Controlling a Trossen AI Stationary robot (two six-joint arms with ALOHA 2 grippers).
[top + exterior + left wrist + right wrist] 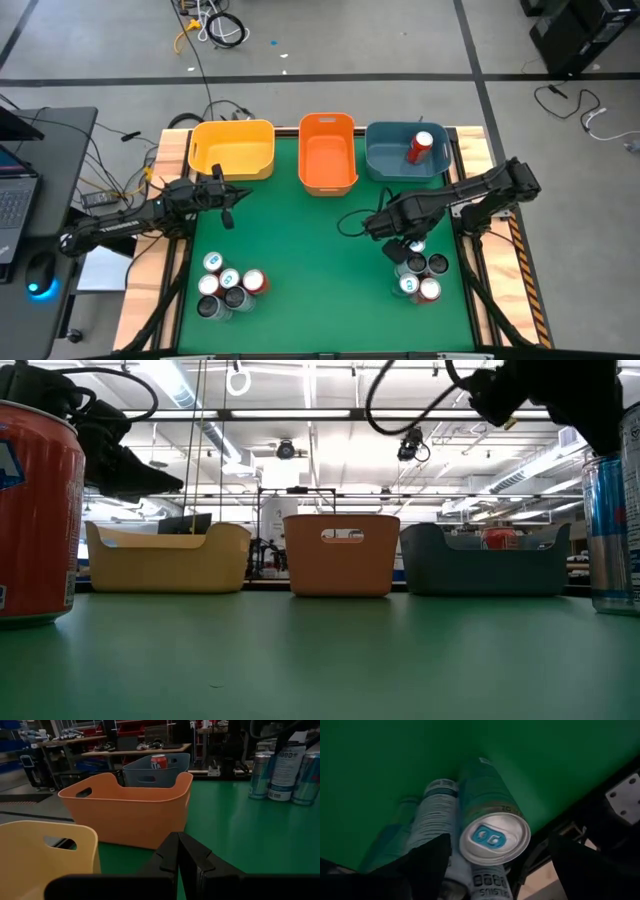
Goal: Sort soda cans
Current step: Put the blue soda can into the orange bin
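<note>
Both arms are dark, matte and jointed, the left arm (130, 222) bearing white lettering, the right arm (470, 195) trailing a looping black cable, each ending in blocky black fingers (192, 857).

Green table (320, 260): three bins (327, 153), soda cans (228, 286).

Green table (320, 250), yellow bin (232, 148), orange bin (327, 152), blue bin (392, 160) (red can (419, 147) inside), silver-topped cans (418, 272)

Yellow bin (232, 148), orange bin (327, 152) and blue bin (394, 160) in a row (green table (320, 260)).
</note>
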